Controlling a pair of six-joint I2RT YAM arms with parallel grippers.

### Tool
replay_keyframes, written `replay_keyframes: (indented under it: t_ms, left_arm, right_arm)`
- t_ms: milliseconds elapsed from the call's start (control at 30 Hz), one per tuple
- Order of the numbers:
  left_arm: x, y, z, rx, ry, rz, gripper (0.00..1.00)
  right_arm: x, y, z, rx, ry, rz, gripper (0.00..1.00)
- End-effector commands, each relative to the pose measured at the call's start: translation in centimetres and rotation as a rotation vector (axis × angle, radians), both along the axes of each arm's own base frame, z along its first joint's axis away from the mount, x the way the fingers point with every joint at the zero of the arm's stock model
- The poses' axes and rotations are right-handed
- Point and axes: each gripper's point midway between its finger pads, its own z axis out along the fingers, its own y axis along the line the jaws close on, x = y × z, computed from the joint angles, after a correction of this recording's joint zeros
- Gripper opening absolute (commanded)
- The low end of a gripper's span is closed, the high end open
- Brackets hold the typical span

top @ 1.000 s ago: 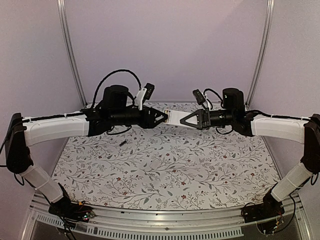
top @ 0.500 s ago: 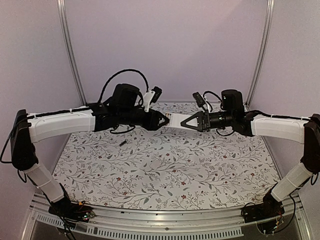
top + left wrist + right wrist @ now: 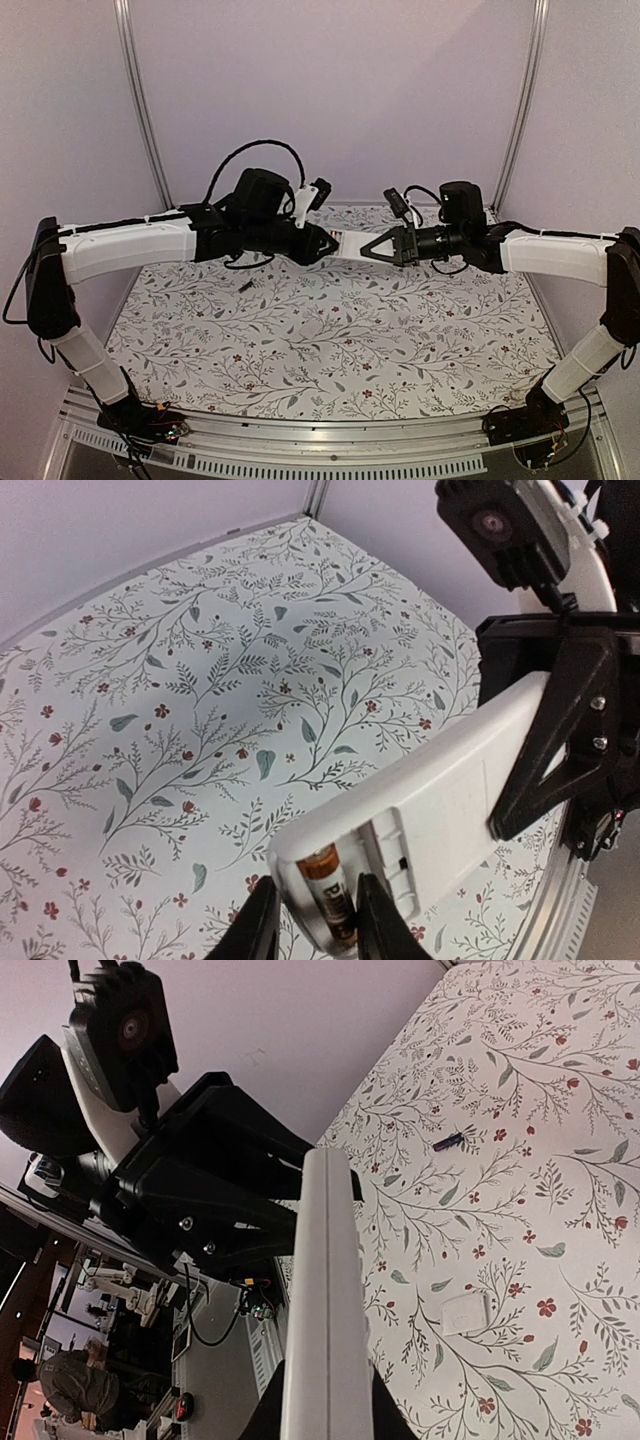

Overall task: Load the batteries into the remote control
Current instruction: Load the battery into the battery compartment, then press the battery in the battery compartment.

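Both arms reach inward and meet above the far half of the floral-patterned table, with the remote control held in the air between them. The right gripper is clamped on one end of the remote. In the left wrist view one of its black triangular fingers lies flat across the white back, and in the right wrist view the remote runs edge-on away from between its two fingertips. The white back faces the left wrist camera, and the battery compartment at the near end is uncovered. The left gripper is narrowed to a small gap, with its fingertips close on either side of a copper-and-black battery. This battery lies crosswise in the compartment slot nearest the remote's short end, and the slot beside it shows only white plastic. The pictures do not show whether the battery is fully seated. A loose battery lies on the table on the left side, well apart from the grippers and below the left forearm. In the right wrist view a small white rectangular piece lies flat on the table below the remote.
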Motion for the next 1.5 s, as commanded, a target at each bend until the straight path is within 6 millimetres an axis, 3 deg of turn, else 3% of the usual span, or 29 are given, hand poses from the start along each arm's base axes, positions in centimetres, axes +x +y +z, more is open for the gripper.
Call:
replay_keyframes:
  t_ms: [0,133,233,533,767,967,1067,1267,1467]
  left_arm:
    - [1.1,2.3,-3.3,0.147,0.025,0.062,0.27]
    - [0.8,1.9,-2.8,0.117,0.032,0.043,0.51]
    - [1.0,2.1,-1.8,0.042,0.049,0.044,0.58]
    - [0.2,2.6,1.9,-0.276,0.106,-0.070,0.60]
    - [-0.4,2.2,2.7,-0.353,0.128,-0.131,0.55]
    - [-1.7,1.4,3.8,-0.423,0.140,-0.216,0.62]
    - [-1.9,1.4,3.8,-0.432,0.146,-0.228,0.62]
    - [-1.7,1.2,3.1,-0.420,0.165,-0.225,0.48]
    - [-1.5,1.0,2.3,-0.392,0.185,-0.218,0.45]
  right_arm:
    - [-0.5,0.2,1.6,0.037,-0.041,0.045,0.00]
    - [-0.5,0.3,1.1,0.030,-0.034,0.048,0.00]
    - [-0.7,0.3,0.6,0.023,-0.028,0.055,0.00]
    - [-1.7,0.1,0.7,0.032,-0.073,0.102,0.00]
    - [-2.3,0.4,1.1,0.043,-0.084,0.131,0.00]
    - [-2.5,0.5,1.0,0.046,-0.084,0.146,0.00]
    - [-2.7,0.6,1.2,0.050,-0.088,0.153,0.00]
    - [-3.1,0.7,1.8,0.063,-0.100,0.173,0.00]
    - [-3.4,0.8,2.1,0.073,-0.105,0.184,0.00]
